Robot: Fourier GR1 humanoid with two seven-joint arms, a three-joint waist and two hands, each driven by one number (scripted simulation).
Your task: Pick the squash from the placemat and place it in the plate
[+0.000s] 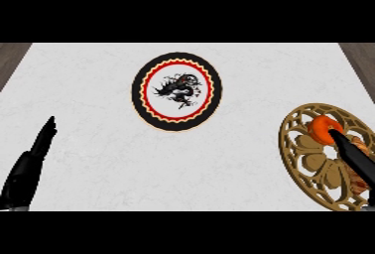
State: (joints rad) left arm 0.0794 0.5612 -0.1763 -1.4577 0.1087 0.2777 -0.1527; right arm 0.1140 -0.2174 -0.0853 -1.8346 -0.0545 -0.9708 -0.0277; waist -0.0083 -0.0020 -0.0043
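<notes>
On the placemat (304,161), the right hand (356,158) sets straight, unclosed fingers (341,140) against the squash (319,130): grasp step, needing closure before carriage to the plate (138,92).

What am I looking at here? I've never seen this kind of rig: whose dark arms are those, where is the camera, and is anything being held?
There is one view, taken from the robot's head and looking steeply down at a white counter. The two dark shapes coming in from the lower edge are the humanoid's own hands. The left hand shows at the lower left, fingers straight, resting and holding nothing. The right hand comes in at the right edge, its straight fingers ending on the orange squash. The squash lies on a round gold openwork placemat. Further back, near the middle, is the plate, with a black rim, a red ring and a dark dragon figure. Nothing is lifted: the squash is not yet in the plate.
</notes>
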